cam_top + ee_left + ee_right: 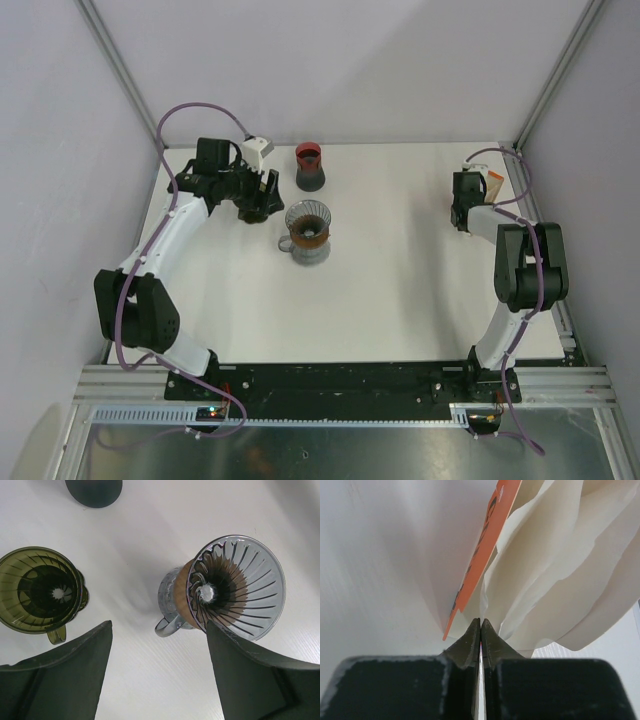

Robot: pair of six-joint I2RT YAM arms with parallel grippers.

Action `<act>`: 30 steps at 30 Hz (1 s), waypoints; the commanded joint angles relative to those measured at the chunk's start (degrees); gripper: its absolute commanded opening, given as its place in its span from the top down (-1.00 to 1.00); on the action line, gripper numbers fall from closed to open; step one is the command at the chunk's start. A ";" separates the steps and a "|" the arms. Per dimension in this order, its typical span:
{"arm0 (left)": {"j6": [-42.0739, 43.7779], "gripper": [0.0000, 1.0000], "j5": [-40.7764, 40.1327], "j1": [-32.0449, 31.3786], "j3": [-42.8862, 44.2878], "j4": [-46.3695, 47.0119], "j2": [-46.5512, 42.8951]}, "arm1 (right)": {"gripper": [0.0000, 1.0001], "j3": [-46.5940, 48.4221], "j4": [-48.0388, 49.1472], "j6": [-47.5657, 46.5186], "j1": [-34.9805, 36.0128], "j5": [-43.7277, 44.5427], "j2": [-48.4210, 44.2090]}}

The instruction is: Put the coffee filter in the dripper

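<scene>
Closest to its lens, right gripper (480,622): two black fingers pressed together to a hairline, with a pale sliver in the seam. Pinched sheet or plain gap, cannot tell. Just beyond the tips, one stack of white coffee filters (555,570) with fanned pleats in several layers, too many to count, cut off at the top and right of the frame. Against its left side, one orange card (485,545), print unreadable.

Left gripper (159,624) spread wide above the white table (140,545), holding nothing. Past its fingers, two drippers set apart. To the right, one clear ribbed glass dripper (235,587), bare down to the centre hole, a bit of rim hidden behind one finger. To the left, one olive dripper (40,592). Farther off, one dark round shape (93,492), mostly cropped and unidentifiable.

From overhead, filter stack (495,185) at the far right corner, well apart from the glass dripper (308,232).
</scene>
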 commanded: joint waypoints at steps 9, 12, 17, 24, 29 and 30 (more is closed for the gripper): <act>1.47 -0.60 1.28 0.28 -0.56 1.61 -2.55 | 1.00 -0.01 -1.26 4.64 -0.42 -1.91 -6.40; 1.51 -0.61 1.27 0.29 -0.60 1.60 -2.78 | 1.00 -0.05 -2.60 5.37 -0.44 -3.49 -8.42; 1.62 -0.61 1.24 0.28 -0.71 1.65 -3.65 | 1.00 -0.20 -5.47 6.89 -0.37 -5.22 -10.59; 1.81 -0.61 1.23 0.29 -0.73 1.63 -4.08 | 1.00 -2.45 -7.06 7.94 -0.40 -7.37 -16.78; 1.68 -0.61 1.96 0.29 -0.69 1.59 -4.33 | 1.00 -2.57 -5.25 7.30 -0.70 -9.90 -15.58; 1.68 -0.61 2.06 0.29 -0.71 1.59 -4.43 | 1.00 -2.56 -4.87 7.40 -0.87 -10.20 -14.86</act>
